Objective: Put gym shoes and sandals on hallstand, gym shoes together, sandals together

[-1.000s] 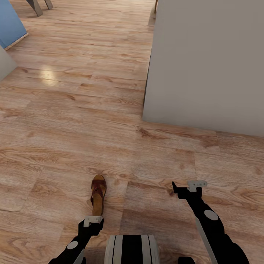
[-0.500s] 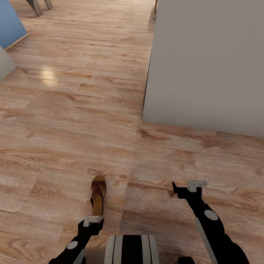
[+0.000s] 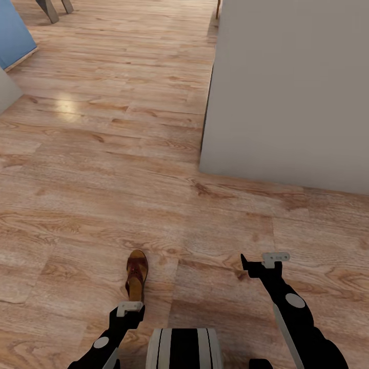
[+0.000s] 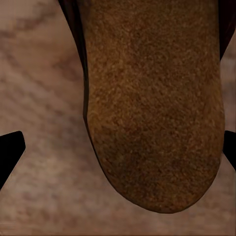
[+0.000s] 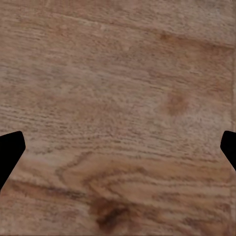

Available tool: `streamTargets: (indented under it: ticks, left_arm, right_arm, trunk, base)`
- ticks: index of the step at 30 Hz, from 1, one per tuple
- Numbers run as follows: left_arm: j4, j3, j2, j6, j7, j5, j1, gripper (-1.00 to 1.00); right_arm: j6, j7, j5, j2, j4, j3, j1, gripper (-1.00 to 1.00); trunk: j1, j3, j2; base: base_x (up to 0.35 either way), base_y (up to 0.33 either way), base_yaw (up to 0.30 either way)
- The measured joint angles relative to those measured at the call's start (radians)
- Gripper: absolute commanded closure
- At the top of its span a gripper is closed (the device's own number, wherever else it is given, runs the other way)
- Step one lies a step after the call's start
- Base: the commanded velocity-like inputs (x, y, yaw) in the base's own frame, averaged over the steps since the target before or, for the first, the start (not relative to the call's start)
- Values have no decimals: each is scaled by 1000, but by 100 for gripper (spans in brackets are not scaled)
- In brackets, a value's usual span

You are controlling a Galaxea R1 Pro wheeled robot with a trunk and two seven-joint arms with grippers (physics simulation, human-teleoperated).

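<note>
Left wrist view, left tool wide open, straddling sandal

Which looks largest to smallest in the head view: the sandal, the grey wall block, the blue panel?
1. Grey wall block, by far.
2. Blue panel, though cut off by the picture's edge and farther away.
3. Sandal, smallest despite being nearest.

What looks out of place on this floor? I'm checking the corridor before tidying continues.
One brown sandal lies alone on the wood floor, just ahead of the left gripper. It belongs on a rack, not on the floor. The planks under the right gripper look ordinary.
</note>
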Motion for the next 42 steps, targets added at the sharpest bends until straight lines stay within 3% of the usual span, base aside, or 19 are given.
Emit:
streamTargets:
  ticks: [34, 35, 42]
  left_arm:
    - [0, 1, 1, -1, 0, 0, 1, -100]
    - [0, 0, 1, -1, 0, -1, 1, 100]
    - [0, -1, 2, -1, -2, 1, 1, 100]
  right_arm:
    - [0, 0, 0, 0, 0, 0, 0, -100]
    - [0, 0, 0, 0, 0, 0, 0, -100]
    - [0, 0, 0, 0, 0, 0, 0, -100]
  trunk:
    - [0, 0, 0]
    - [0, 0, 0]
    - [0, 0, 0]
  base:
    - [6, 0, 0]
    - [0, 0, 0]
    - [0, 0, 0]
